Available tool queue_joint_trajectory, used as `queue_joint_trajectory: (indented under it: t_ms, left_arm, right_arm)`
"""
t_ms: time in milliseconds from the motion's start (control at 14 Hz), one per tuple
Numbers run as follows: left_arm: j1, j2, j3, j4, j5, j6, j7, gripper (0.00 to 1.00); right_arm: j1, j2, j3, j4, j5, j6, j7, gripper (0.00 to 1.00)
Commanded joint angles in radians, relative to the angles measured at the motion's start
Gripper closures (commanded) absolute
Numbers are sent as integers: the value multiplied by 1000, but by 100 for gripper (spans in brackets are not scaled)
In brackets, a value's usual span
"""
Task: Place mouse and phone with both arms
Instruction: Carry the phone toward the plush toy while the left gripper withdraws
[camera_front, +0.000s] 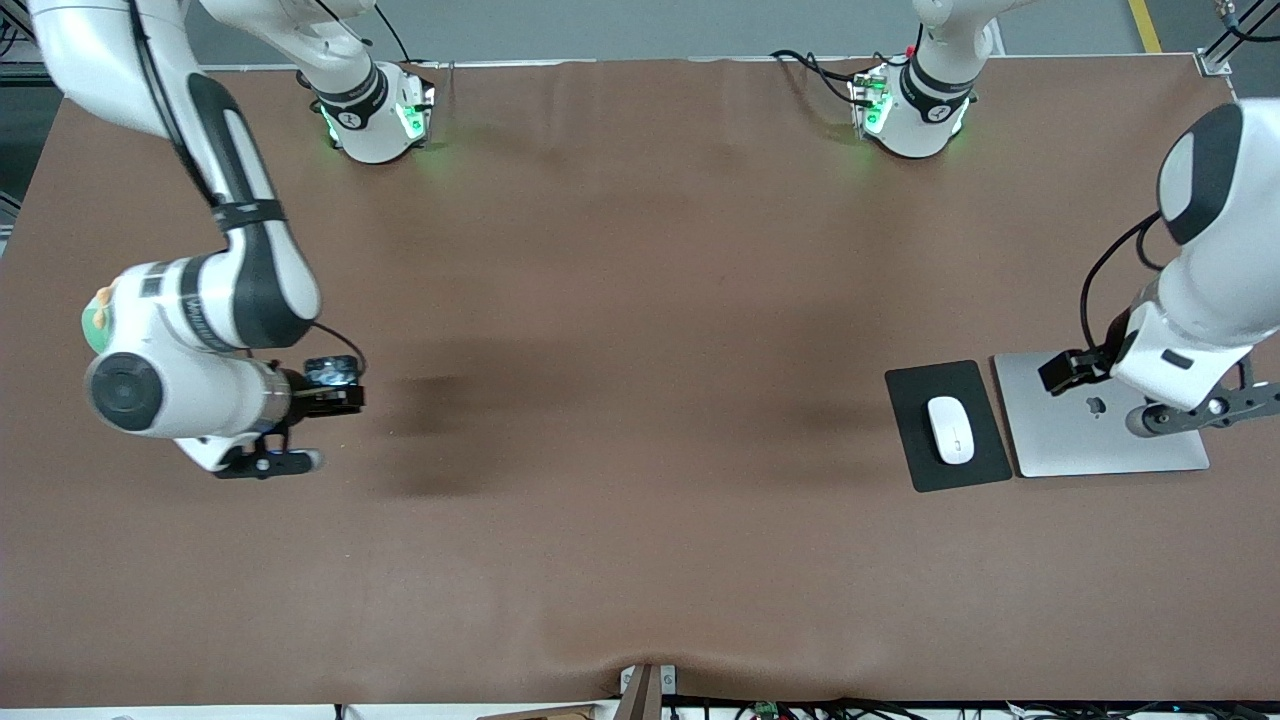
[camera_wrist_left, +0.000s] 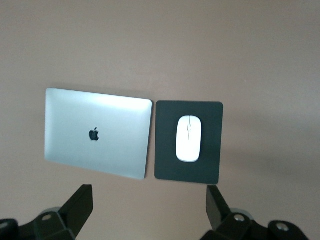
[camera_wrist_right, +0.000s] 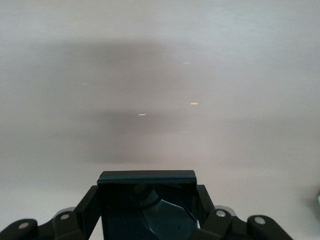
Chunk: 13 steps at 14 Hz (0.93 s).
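The white mouse (camera_front: 950, 430) (camera_wrist_left: 188, 138) lies on a dark mouse pad (camera_front: 922, 395) (camera_wrist_left: 166, 150) toward the left arm's end of the table. My left gripper (camera_front: 1068, 371) (camera_wrist_left: 150, 192) hangs open and empty above the silver laptop's corner beside the pad. At the right arm's end, my right gripper (camera_front: 326, 398) (camera_wrist_right: 147, 187) is up over bare table, shut on the black phone (camera_front: 331, 372) (camera_wrist_right: 150, 205). The phone's glossy face fills the space between the fingers (camera_wrist_right: 91, 202) in the right wrist view.
A closed silver laptop (camera_front: 1085, 445) (camera_wrist_left: 95, 132) lies flat next to the mouse pad, nearer the left arm's end of the table. Brown table surface (camera_front: 620, 400) stretches between the two arms. Both arm bases, lit green, stand along the table's edge farthest from the front camera.
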Motion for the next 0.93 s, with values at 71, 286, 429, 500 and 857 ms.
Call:
queue_joint_trajectory:
  t_ms: [71,286,429,500,857]
  left_arm:
    - [8,-2,-28,93,-33,-112,42,0]
    - [11,-40,-18,93,-90,-118,65,0]
    - [-8,-82,16,91,-101,-132,85,0]
    - [-48,-94,60,91,-114,-135,103,0]
    - [-257,-157,355,79,-232,-155,197,0]
  right_arm:
    - [-148,-38,18,-155,-38,192,-123,100]
    - [-228,-42,18,-262,-41,326,-169,100]
    - [-263,-37,18,-297,-44,327,-169,100]
    - [-286,-34,18,-317,-44,328,-172,100]
    - [-356,-17,17,-443,-99,539,-214,98]
